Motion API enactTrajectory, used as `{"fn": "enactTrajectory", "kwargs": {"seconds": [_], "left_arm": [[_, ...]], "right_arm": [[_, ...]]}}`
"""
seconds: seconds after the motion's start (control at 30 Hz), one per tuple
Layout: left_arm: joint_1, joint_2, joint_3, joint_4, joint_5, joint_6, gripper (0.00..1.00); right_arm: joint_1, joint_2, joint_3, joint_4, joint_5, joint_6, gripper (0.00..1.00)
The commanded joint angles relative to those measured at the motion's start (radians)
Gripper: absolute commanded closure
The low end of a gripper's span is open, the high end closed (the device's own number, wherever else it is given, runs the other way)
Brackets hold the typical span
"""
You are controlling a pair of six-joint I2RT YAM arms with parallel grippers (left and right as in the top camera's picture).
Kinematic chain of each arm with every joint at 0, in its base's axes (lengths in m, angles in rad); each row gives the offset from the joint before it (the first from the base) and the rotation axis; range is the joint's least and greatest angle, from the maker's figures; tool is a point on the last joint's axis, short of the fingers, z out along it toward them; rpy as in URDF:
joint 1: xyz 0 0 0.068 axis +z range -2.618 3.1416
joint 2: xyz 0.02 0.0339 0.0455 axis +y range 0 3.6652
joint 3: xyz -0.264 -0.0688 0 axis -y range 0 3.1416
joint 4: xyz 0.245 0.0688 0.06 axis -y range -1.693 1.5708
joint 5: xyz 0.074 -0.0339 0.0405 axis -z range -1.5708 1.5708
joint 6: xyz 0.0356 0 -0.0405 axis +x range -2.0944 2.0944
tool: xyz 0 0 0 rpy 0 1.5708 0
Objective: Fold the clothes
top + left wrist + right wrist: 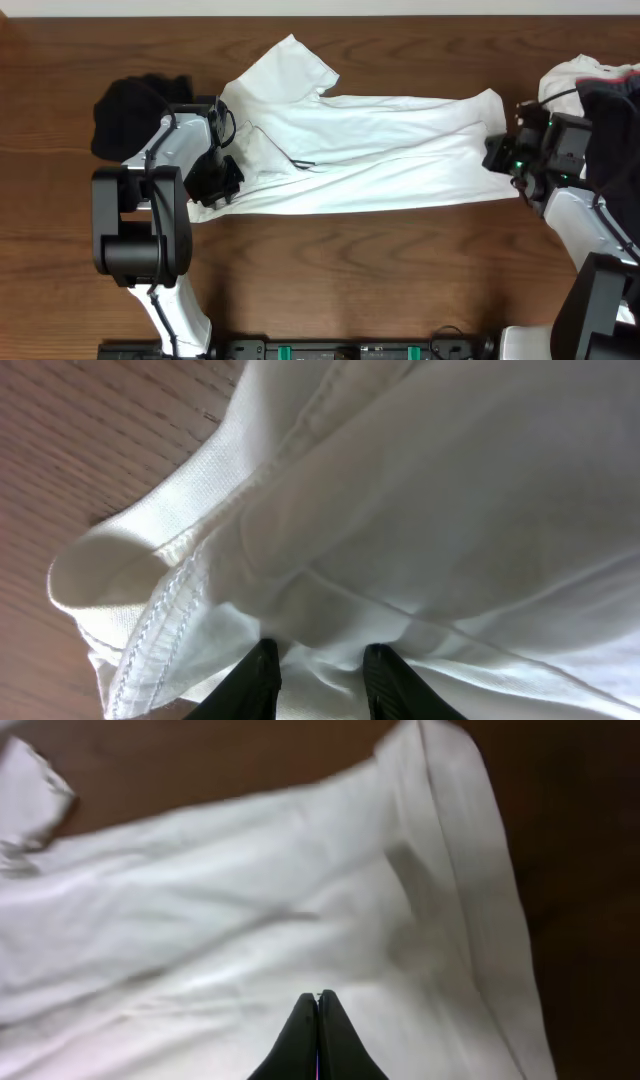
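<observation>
Wooden table (330,275), T-shirt (390,160) long edge frontward.

- Table (330,270), strip just beyond the black bar between the two arm bases: bare wood, open to pass.
- Far edge: bare wood from the far-left corner to the right-hand pile, narrowed where a sleeve reaches close to that edge.
- White T-shirt (380,150): low, soft, lies across the middle of the table from left to right.
- Black garment (125,115): heap near the left edge, close against the left arm (140,215).
- Left arm: blocks the near-left approach; left hand (322,665) over the shirt's left end, fingers part open.
- Pile of white and dark clothes (600,95): fills the far-right corner.
- Right arm (590,215): blocks the right edge; right hand (318,1010), fingers pressed together, over the shirt's right end.
</observation>
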Motion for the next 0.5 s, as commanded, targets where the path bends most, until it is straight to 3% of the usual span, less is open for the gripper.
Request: {"fn": "enactTrajectory", "kwargs": {"seconds": [0.0, 0.47], "left_arm": [[0.003, 0.045, -0.026, 0.046, -0.018, -0.01, 0.68], [0.003, -0.011, 0.044, 0.01, -0.019, 0.012, 0.69]], "right_arm": [[-0.002, 0.054, 0.006, 0.021, 0.045, -0.004, 0.99], [-0.003, 0.249, 0.006, 0.203, 0.058, -0.004, 0.98]]}}
